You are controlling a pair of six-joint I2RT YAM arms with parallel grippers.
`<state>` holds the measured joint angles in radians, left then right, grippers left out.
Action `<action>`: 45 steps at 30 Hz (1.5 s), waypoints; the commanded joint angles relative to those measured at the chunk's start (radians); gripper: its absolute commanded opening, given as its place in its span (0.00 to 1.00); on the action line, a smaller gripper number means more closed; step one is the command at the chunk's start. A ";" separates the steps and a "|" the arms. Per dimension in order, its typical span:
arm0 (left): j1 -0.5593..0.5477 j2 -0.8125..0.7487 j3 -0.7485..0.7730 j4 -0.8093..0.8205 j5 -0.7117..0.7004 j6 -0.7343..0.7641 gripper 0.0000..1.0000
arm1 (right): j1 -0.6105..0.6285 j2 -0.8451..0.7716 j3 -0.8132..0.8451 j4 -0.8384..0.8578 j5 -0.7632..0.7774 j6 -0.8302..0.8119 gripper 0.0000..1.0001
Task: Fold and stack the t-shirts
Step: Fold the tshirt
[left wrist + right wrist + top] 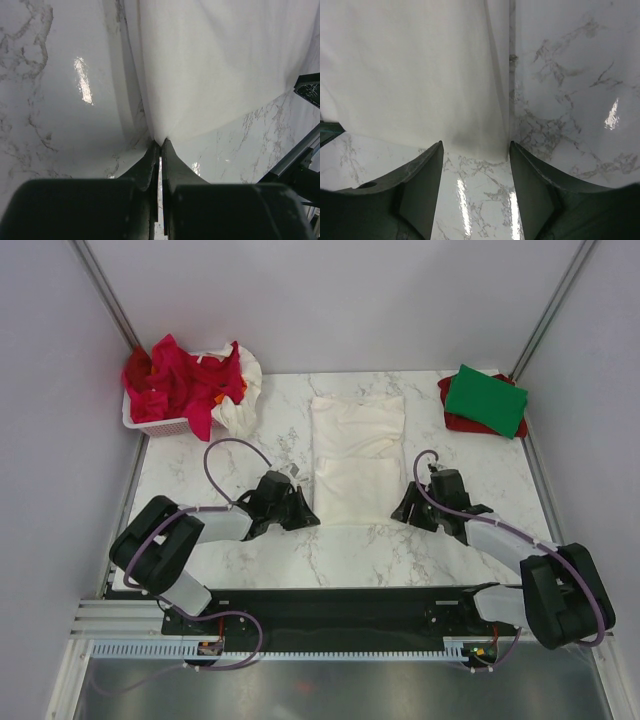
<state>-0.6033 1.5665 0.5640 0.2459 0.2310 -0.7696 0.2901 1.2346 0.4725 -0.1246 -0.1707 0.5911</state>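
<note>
The left pincer [160,143] is clenched on the near-left corner of the white cotton t-shirt [358,455], and the cloth rises to a small peak at its tips. The right pincer [475,150] stands released, with a finger on either side of the shirt's near-right corner, which lies flat on the marble-patterned tabletop [340,555] (not gripped, as far as the wrist view shows). The shirt, already narrowed to a long rectangle, lies lengthwise mid-tabletop between the arms. At the far right corner a folded green t-shirt [487,400] rests on a folded red t-shirt [455,422]. At the far left a white plastic basket [160,426] holds crumpled red t-shirts [185,370]. The step in hand looks like the crosswise fold. Next, the right pincer should clamp its corner, then both should lift together and carry the near edge evenly to the far edge.
</note>
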 commanded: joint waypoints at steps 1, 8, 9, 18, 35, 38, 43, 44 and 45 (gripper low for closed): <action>0.011 0.001 -0.013 -0.043 -0.027 0.015 0.02 | 0.000 0.058 -0.052 0.054 -0.023 0.033 0.64; 0.011 0.021 -0.006 -0.043 -0.013 0.013 0.02 | 0.000 0.043 -0.083 0.059 -0.021 0.052 0.51; 0.011 0.021 -0.007 -0.045 -0.013 0.013 0.02 | -0.002 0.031 -0.086 0.051 -0.021 0.059 0.51; 0.011 0.017 -0.009 -0.045 -0.013 0.010 0.02 | 0.000 -0.038 -0.126 0.023 -0.009 0.076 0.45; 0.011 -0.029 -0.009 -0.075 -0.015 0.018 0.02 | -0.002 -0.023 -0.130 0.048 -0.004 0.079 0.02; 0.010 -0.100 0.010 -0.166 -0.039 0.026 0.02 | -0.002 -0.033 -0.121 0.033 -0.018 0.072 0.00; 0.008 -0.271 0.031 -0.338 -0.070 0.056 0.02 | 0.012 -0.124 -0.083 -0.064 -0.036 0.061 0.00; 0.008 -0.295 0.033 -0.361 -0.070 0.062 0.02 | 0.021 -0.144 -0.077 -0.082 -0.035 0.061 0.00; 0.008 -0.312 0.039 -0.397 -0.068 0.065 0.02 | 0.024 -0.164 -0.065 -0.102 -0.035 0.061 0.00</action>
<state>-0.5980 1.3312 0.5682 -0.0067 0.2104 -0.7578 0.3054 1.1347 0.3676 -0.1177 -0.2211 0.6769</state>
